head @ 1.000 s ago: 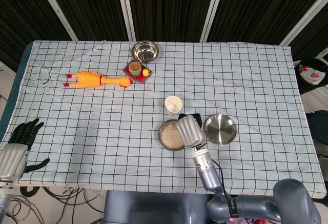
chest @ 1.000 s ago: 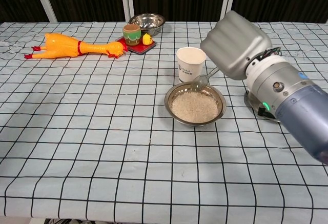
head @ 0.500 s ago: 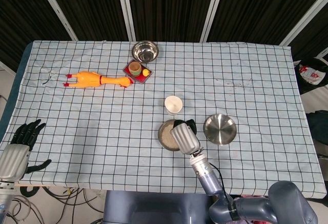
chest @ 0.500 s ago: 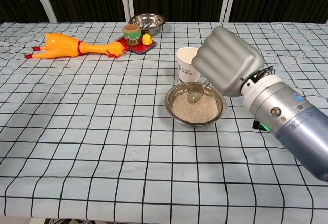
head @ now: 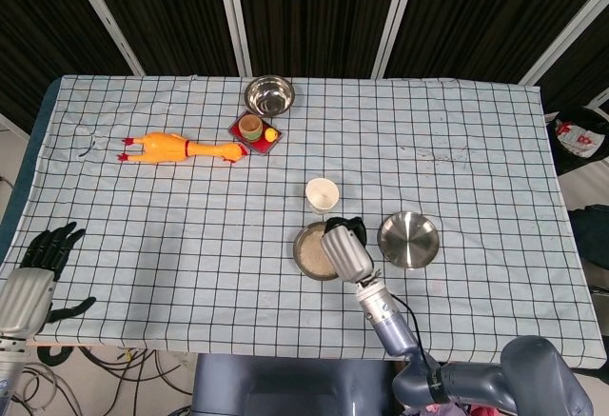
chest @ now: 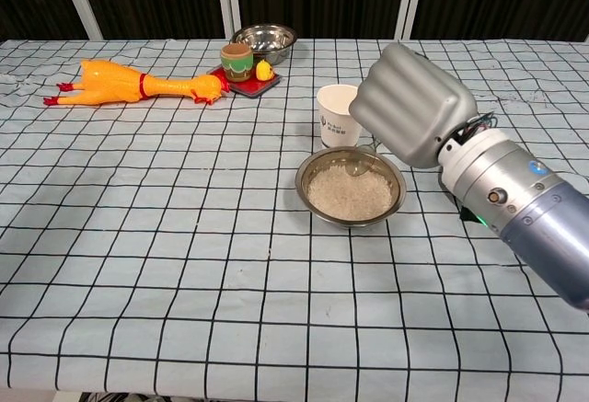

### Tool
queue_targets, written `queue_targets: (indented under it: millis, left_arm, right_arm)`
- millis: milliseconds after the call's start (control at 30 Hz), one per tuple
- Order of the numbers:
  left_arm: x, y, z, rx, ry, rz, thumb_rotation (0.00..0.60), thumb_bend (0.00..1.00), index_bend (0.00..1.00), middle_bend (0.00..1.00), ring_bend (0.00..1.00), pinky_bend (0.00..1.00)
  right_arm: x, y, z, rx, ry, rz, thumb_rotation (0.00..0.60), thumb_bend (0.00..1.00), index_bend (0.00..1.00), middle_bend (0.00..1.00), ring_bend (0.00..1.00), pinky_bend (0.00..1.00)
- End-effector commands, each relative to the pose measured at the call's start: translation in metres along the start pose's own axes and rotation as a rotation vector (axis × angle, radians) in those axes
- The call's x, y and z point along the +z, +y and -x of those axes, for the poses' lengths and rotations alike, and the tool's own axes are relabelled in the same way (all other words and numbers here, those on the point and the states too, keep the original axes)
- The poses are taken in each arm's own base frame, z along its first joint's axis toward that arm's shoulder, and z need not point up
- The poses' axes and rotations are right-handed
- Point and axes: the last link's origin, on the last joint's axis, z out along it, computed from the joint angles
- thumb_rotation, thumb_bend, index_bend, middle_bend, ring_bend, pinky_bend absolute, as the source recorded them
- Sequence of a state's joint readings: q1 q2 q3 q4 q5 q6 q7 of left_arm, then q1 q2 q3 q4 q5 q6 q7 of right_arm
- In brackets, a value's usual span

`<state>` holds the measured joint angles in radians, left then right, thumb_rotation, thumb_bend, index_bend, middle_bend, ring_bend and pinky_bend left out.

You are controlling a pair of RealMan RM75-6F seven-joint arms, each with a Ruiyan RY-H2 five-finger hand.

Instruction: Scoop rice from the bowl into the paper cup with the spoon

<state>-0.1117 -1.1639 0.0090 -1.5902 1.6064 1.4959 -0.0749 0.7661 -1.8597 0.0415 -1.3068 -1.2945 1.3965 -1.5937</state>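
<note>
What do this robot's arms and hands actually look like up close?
The right hand has a smooth, ribbed silver-grey metal back with black fingers beneath. Its wrist is a grey-blue cylinder carrying thin wires and a small green light. The left hand matches: pale grey back, black fingers.

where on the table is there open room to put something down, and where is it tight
Bare cloth runs between the rubber chicken and the idle left hand, and right of the lid. It is crowded where the right hand, rice bowl and paper cup cluster.
</note>
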Motion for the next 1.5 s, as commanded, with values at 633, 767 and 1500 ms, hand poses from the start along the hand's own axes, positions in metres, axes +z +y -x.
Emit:
queue_targets:
  millis: [633,767,1500]
  left_arm:
    - [0.001,0.0,0.0,-0.007,-0.01,-0.005,0.6,0.0,0.0,0.0,0.0,0.0]
    - [0.001,0.0,0.0,-0.009,-0.009,-0.005,0.6,0.0,0.0,0.0,0.0,0.0]
    - [0.0,0.0,0.001,-0.015,-0.019,-0.013,0.6,0.0,0.0,0.0,0.0,0.0]
  right_arm:
    - [-0.016,-0.015,0.009,0.009,-0.025,-0.076,0.6,0.51,0.71,1.0,1.0,1.0]
    - [-0.018,-0.02,0.008,0.086,-0.085,-0.074,0.6,0.51,0.71,1.0,1.0,1.0]
    - [-0.019,-0.01,0.007,0.405,-0.416,0.041,0.6,0.52,0.72,1.0,1.0,1.0]
